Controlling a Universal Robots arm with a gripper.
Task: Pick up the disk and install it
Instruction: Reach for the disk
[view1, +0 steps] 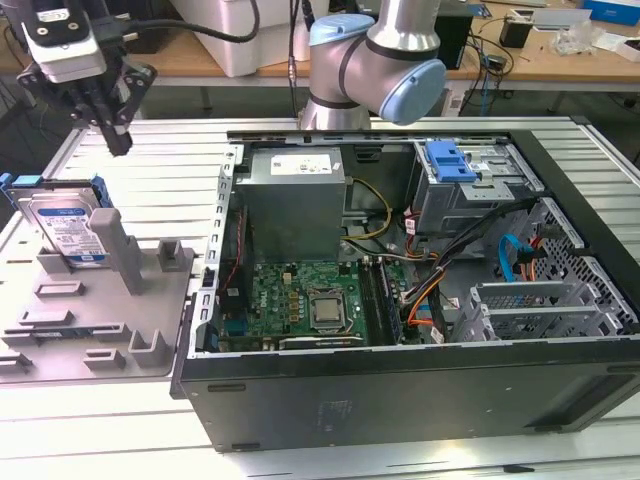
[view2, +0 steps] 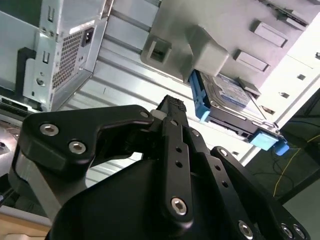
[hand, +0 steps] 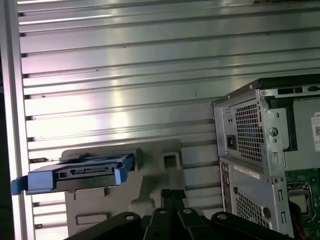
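Exterior view showed a big metal table (view1: 140, 175) with long grooves. An open computer case (view1: 400, 400) lay on it, toward the exterior view's right, with a green board (view1: 300, 300) and many wires inside. At the far side of the case stood the silver and blue robot arm (view1: 385, 60). A grey stand (view1: 130, 320) sat on the table just beside the case, on the exterior view's left. The disk (view1: 68, 232) stood on its edge in that stand and leaned a little. Its white-and-blue label faced out and its blue rail ran around it. The black gripper (view1: 118, 142) hung above the disk, near it but not touching it. Its fingers were pressed close together, and they held nothing. A small blue latch (view1: 450, 160) sat on top of the metal cage inside the case.
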